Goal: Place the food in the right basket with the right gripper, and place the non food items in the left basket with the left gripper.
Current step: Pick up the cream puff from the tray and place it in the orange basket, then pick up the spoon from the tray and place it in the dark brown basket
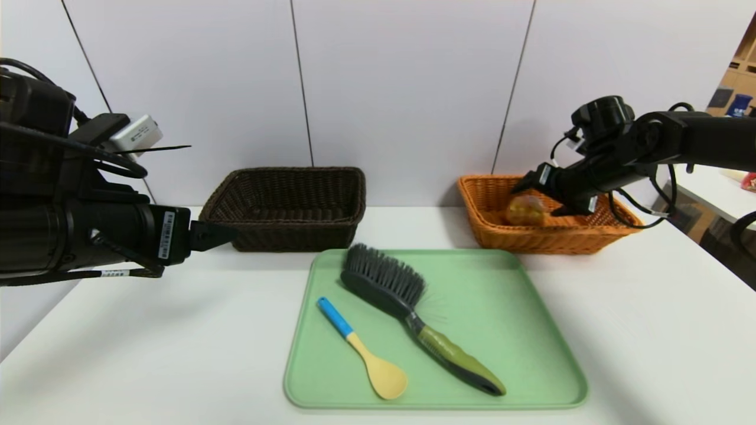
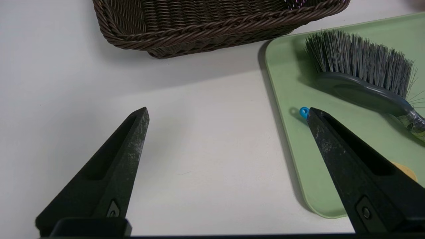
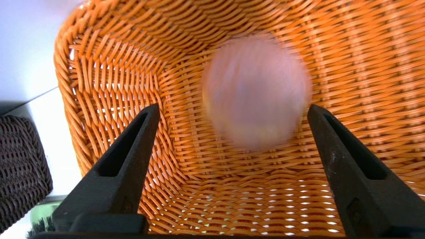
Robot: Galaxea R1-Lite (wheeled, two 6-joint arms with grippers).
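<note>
My right gripper (image 3: 232, 109) hangs over the rectangular orange-tan woven wicker basket (image 1: 490, 227), its fingers spread wide with the round pinkish-brown bun (image 3: 255, 93) loose between and beyond them.

The bun (image 1: 524, 211) is inside the orange basket, clear of both fingers and smeared by motion blur in my right wrist view, so I cannot tell whether it has settled on the weave. My left gripper (image 2: 227, 113) hovers over the white table (image 1: 147, 342) near the left side, fingers wide apart and holding nothing, just in front of the rectangular dark brown woven wicker basket (image 1: 283, 206). On the pale green tray (image 1: 531, 330) between the two baskets lie the yellow spoon with a blue handle (image 1: 361, 348) and, just beside it, the black-bristled brush with an olive-green handle (image 1: 413, 316), both slanted the same way and not touching.
</note>
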